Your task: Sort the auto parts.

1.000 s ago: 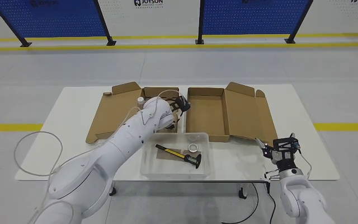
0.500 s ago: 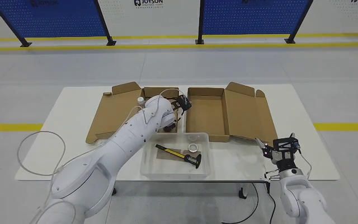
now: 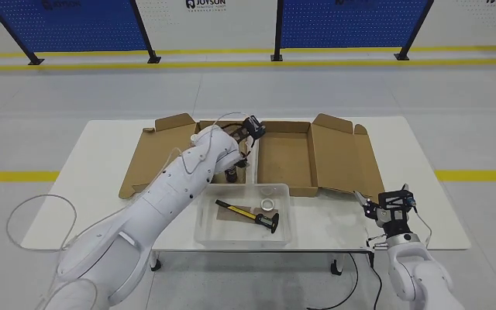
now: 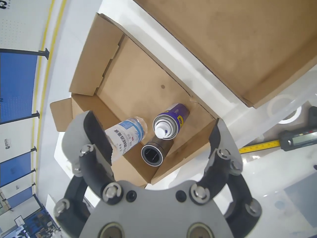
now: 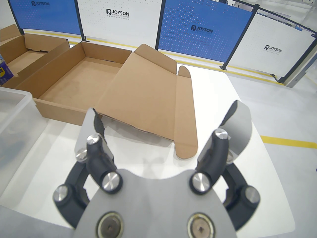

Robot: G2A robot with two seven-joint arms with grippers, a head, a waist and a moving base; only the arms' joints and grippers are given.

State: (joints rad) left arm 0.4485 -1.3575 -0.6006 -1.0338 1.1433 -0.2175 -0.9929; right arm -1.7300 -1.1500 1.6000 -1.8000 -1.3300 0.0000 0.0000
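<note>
A: Left gripper (image 4: pixel 154 122)?
B: Spread wide, empty, hanging over the left brown cardboard box (image 4: pixel 138 80).
A: Parts?
B: In that box's corner: black metal cylinder sleeve (image 4: pixel 154 151) just beside a purple spray can (image 4: pixel 171 123), with a clear plastic bottle (image 4: pixel 126 131) next to them. A yellow-and-black digital caliper (image 3: pixel 248 215) and a white ring (image 3: pixel 268 204) are in the clear plastic tub (image 3: pixel 205 232).
A: Right gripper (image 5: pixel 163 108)?
B: Fingers apart, nothing held, over the white table (image 3: pixel 101 155) near the flap of the right brown cardboard box (image 5: pixel 81 75).

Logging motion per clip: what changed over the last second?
The left gripper rose and opened wide, near a corner of the left box; it is open, holding nothing. The right gripper, the right box and the clear bin with its caliper stayed put.
</note>
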